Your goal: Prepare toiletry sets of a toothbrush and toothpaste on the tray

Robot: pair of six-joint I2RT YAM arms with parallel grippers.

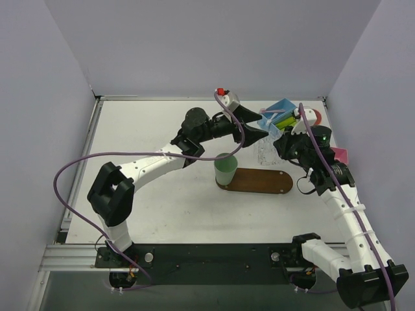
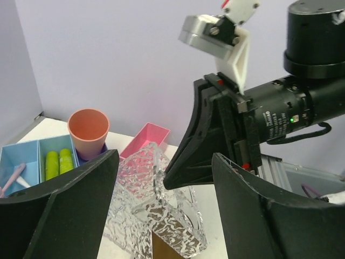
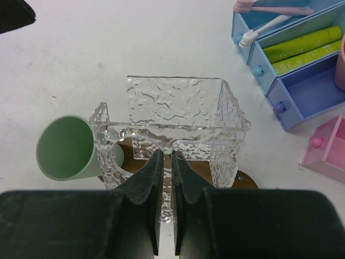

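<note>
Little is done: only the cup (image 1: pixel 226 170) stands on the tray (image 1: pixel 262 182), at its left end. The right gripper (image 3: pixel 167 157) pinches the near wall of the holder (image 3: pixel 178 105) over the tray, and the left gripper (image 2: pixel 163 164) is spread wide, still short of it. Toothpaste (image 3: pixel 302 46) and toothbrushes (image 3: pixel 265 26) lie in the bin (image 3: pixel 304 91), upper right, none set out yet.

**Mostly plastic, one wooden board, a little bare metal**

Your clear holder (image 3: pixel 178 116) looks like hard, glassy plastic, with rippled walls that glint. The tray (image 1: pixel 266 183) is dark brown wood, smooth and matt. The mint-green cup (image 3: pixel 64 148) and the salmon cup (image 2: pixel 89 129) are matt. The toothpaste tubes (image 3: pixel 304 44) have a soft sheen. The blue compartment bin (image 3: pixel 310 89) and pink box (image 3: pixel 329 154) are smooth plastic. Your right gripper (image 3: pixel 167 157) is matt black, the table (image 3: pixel 81 48) is dull white, and the wrist block (image 2: pixel 205 35) is brushed metal.
</note>
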